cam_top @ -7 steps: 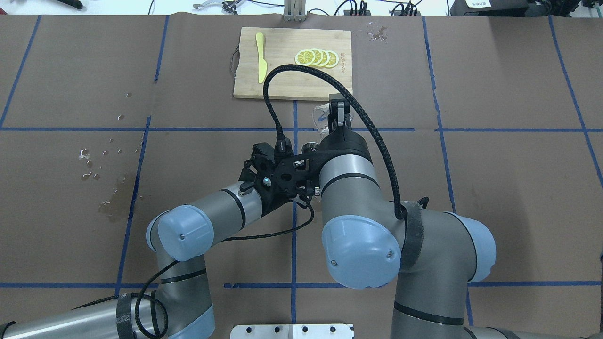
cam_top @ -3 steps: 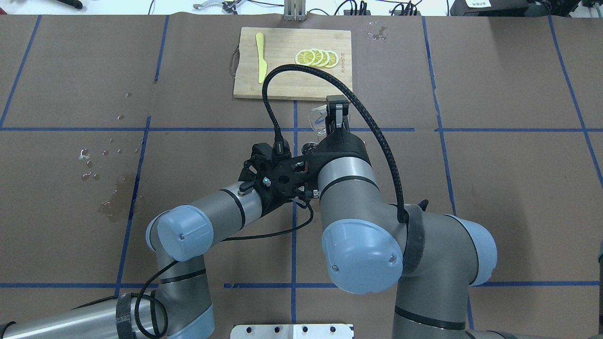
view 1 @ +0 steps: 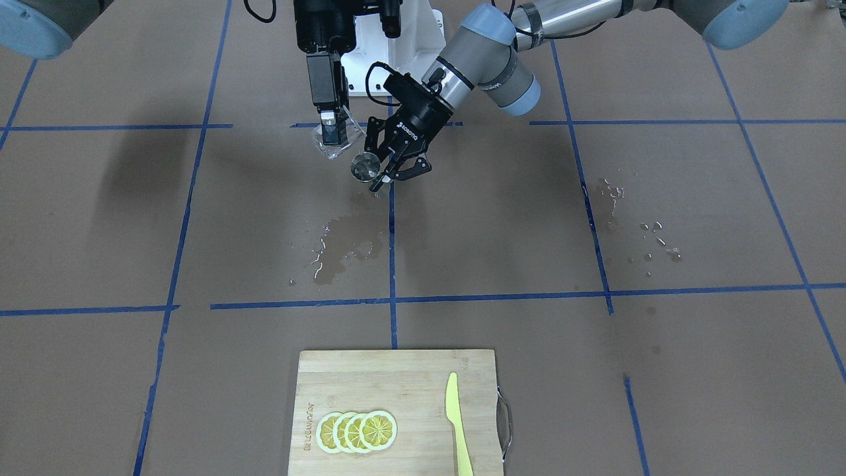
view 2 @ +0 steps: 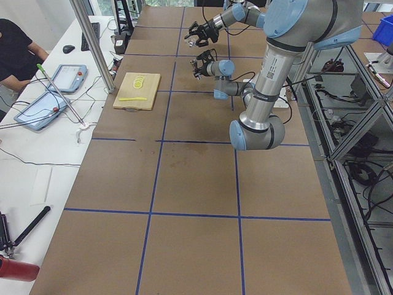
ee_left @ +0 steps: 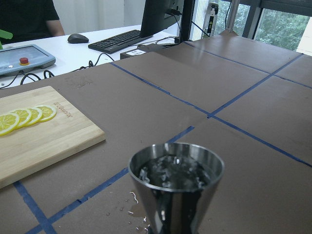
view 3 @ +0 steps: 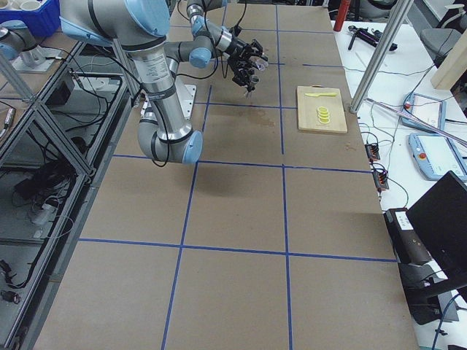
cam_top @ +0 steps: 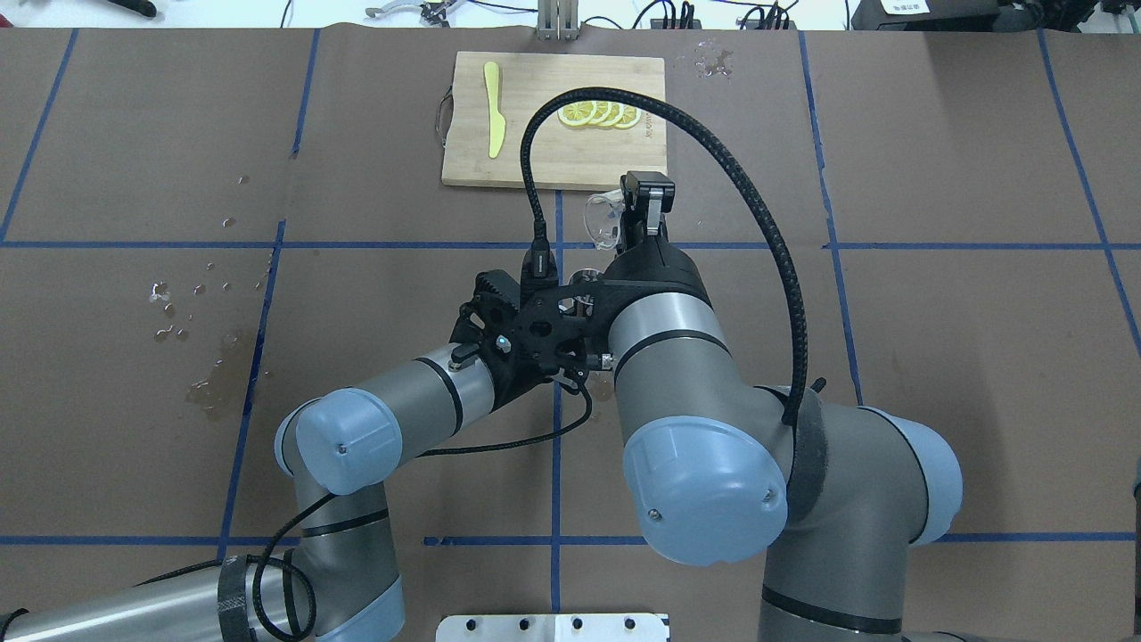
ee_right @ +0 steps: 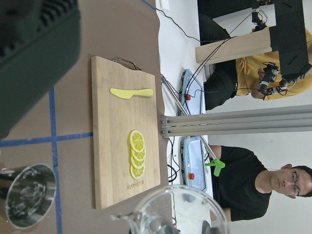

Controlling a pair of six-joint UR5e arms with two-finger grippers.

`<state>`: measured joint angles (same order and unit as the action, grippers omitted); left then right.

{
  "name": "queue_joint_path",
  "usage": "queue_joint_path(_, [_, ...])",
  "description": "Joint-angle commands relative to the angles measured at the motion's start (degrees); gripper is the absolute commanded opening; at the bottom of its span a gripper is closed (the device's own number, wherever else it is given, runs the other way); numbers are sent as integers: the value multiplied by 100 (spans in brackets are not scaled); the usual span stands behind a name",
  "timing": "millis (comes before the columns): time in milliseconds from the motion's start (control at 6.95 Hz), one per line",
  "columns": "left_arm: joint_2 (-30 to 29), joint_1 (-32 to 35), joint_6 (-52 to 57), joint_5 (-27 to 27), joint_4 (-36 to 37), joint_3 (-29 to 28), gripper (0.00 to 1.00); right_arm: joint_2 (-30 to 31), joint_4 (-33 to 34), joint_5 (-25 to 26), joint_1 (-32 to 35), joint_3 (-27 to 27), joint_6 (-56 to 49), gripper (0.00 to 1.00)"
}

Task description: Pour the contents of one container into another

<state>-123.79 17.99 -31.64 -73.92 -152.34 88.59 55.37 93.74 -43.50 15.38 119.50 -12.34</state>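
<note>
The clear glass cup (view 1: 347, 147) hangs tilted above the table, and my right gripper (view 1: 330, 135) is shut on it. Just beside and slightly below it is the silver jigger (view 1: 362, 166), held upright with my left gripper (view 1: 384, 168) shut on its waist. From overhead, the glass cup (cam_top: 602, 218) shows beside the right gripper (cam_top: 640, 214), and only the jigger's rim (cam_top: 585, 278) peeks out from under the wrists. The left wrist view shows the jigger (ee_left: 175, 185) with liquid and bubbles inside. In the right wrist view the cup's rim (ee_right: 180, 207) sits near the jigger (ee_right: 27, 202).
A wet patch (view 1: 344, 248) darkens the brown paper below the grippers, and more droplets (view 1: 651, 238) lie to the side. A bamboo cutting board (view 1: 403, 383) with lemon slices (view 1: 357, 431) and a yellow knife (view 1: 457, 423) lies beyond. People sit at the desk (ee_right: 253, 180) past the table.
The right wrist has rotated and its cable has swung up and to the right. The glass cup has begun to turn back upright. The left arm and the jigger have stayed put.
</note>
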Motion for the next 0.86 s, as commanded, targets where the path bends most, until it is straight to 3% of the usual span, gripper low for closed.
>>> queue_joint_path(0, [39,3,0,0,-85,9,0,8,-5,-27,17,64,860,0])
queue_joint_path(719, [153,29,-52,53,-420,9,0,236,-5,-316,184,249,3898,0])
